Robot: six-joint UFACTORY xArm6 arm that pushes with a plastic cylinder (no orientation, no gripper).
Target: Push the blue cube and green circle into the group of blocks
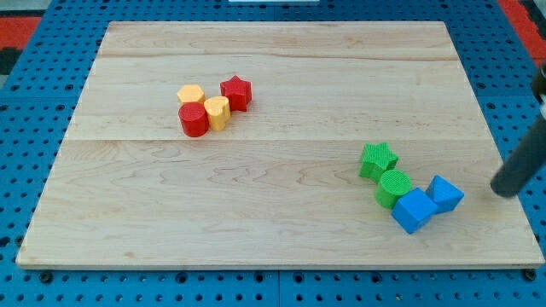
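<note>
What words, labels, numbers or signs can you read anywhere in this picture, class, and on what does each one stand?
None can be read: no text shows anywhere.
The wooden board bears only grain.
The blue cube, green circle and the other blocks have plain faces.
My tip, right of the blue blocks, is unmarked.

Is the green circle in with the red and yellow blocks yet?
No, it is out. The green circle sits low at the view's right, touching the blue cube, far from the red and yellow group. My tip is right of them.
</note>
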